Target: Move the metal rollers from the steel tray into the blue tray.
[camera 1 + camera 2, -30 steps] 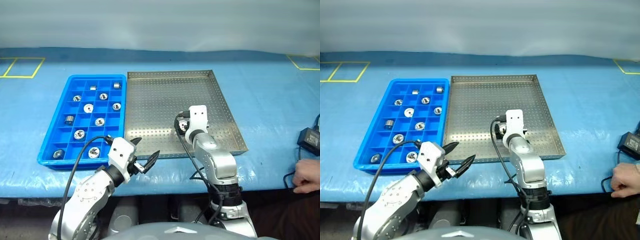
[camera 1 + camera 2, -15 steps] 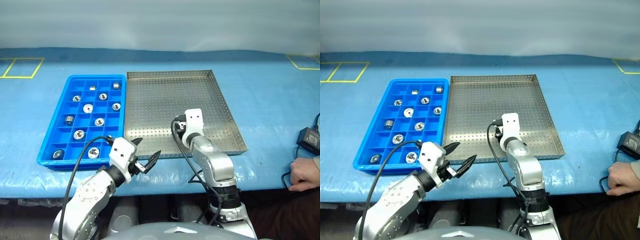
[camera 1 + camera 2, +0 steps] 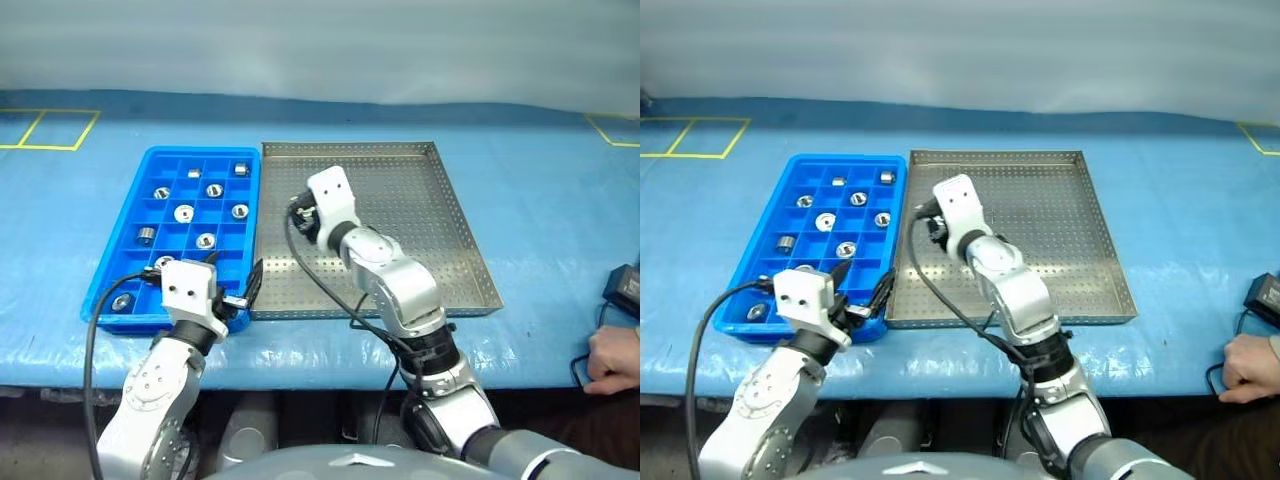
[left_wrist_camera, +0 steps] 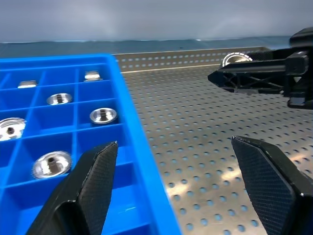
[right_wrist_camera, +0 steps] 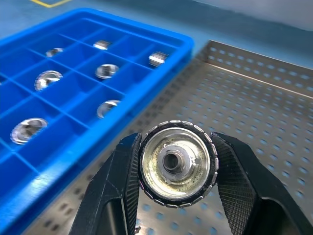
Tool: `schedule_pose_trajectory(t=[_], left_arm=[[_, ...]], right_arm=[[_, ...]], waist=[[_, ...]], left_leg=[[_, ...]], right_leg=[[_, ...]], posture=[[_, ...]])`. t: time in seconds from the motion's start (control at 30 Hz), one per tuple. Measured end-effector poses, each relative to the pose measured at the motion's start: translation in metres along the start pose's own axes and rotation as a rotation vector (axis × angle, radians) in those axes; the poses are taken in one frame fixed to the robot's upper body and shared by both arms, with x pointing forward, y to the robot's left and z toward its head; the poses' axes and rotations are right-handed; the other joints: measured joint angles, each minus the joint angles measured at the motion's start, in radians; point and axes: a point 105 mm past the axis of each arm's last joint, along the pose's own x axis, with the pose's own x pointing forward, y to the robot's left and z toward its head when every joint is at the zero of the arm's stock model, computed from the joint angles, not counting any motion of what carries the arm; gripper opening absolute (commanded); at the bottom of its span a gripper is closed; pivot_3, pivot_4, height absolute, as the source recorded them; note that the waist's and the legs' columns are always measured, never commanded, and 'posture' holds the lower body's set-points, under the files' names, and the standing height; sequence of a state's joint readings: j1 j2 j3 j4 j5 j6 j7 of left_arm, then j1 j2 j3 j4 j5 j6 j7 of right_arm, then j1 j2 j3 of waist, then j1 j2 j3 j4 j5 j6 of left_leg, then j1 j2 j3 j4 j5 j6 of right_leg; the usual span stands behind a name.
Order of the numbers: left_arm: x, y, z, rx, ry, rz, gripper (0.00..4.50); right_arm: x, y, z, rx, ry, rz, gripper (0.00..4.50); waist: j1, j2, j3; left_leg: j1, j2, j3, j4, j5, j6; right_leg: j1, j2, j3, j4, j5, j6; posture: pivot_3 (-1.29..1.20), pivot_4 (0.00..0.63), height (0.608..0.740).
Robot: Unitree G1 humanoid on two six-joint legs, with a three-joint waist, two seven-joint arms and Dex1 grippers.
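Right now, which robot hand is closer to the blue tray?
Left. The left gripper hangs over the blue tray's near corner. The right gripper, shut on a roller, is above the steel tray beside it.

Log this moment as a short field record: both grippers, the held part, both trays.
right gripper: shut on a metal roller, above the steel tray, near its edge next to the blue tray
left gripper: open, holding nothing, by the near edges of the trays
blue tray: eleven rollers in separate compartments
steel tray: no loose rollers seen on its floor
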State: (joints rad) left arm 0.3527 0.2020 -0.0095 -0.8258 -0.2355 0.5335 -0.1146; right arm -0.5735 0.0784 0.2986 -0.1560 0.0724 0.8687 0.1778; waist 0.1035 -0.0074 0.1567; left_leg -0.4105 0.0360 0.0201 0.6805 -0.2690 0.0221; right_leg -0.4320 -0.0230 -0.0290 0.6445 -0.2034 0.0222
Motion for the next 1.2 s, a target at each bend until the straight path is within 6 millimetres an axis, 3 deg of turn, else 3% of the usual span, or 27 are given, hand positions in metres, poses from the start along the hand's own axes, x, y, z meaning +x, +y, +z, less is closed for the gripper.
schedule_pose_trajectory(t=[0.2, 0.43, 0.6, 0.87, 1.2], left_arm=[[-0.012, 0.007, -0.006, -0.003, 0.032, 0.054, 4.07], [-0.016, 0.005, -0.009, -0.011, 0.047, 0.055, 4.07], [-0.016, 0.002, -0.01, -0.015, 0.049, 0.046, 4.07], [-0.013, -0.004, -0.008, -0.012, 0.039, 0.001, 4.07], [-0.009, -0.012, -0.003, 0.015, 0.028, -0.071, 4.07]], right_arm=[[0.012, 0.035, -0.004, -0.024, 0.023, 0.138, 1.85], [0.014, 0.048, -0.015, -0.036, 0.056, 0.198, 1.85], [0.012, 0.049, -0.042, -0.038, 0.123, 0.214, 1.85], [0.008, 0.044, -0.046, -0.027, 0.111, 0.18, 4.44], [-0.009, 0.025, -0.052, 0.001, 0.111, 0.144, 4.48]], waist=[[0.052, 0.0, 0.0], [0.091, 0.0, 0.0], [0.106, 0.0, 0.0], [0.105, 0.001, -0.003], [0.083, 0.002, -0.003]], left_leg=[[-0.001, 0.0, 0.0, 0.001, 0.0, 0.0], [-0.001, 0.0, 0.0, 0.001, 0.0, 0.0], [-0.001, 0.0, 0.0, 0.001, 0.0, 0.0], [0.001, 0.0, -0.001, 0.001, 0.0, 0.0], [-0.001, 0.0, -0.001, 0.001, 0.0, 0.0]], right_leg=[[0.001, -0.002, -0.001, -0.001, -0.003, -0.003], [0.0, -0.001, -0.002, -0.001, -0.004, -0.004], [0.0, -0.002, -0.003, -0.001, -0.004, -0.004], [0.002, -0.003, -0.003, -0.001, -0.004, -0.004], [0.001, -0.003, -0.003, -0.001, -0.004, -0.004]], posture=[[0.48, 0.15, 0.74], [0.48, 0.15, 0.74], [0.45, 0.15, 0.74], [0.4, 0.15, 0.74], [0.3, 0.15, 0.74]])
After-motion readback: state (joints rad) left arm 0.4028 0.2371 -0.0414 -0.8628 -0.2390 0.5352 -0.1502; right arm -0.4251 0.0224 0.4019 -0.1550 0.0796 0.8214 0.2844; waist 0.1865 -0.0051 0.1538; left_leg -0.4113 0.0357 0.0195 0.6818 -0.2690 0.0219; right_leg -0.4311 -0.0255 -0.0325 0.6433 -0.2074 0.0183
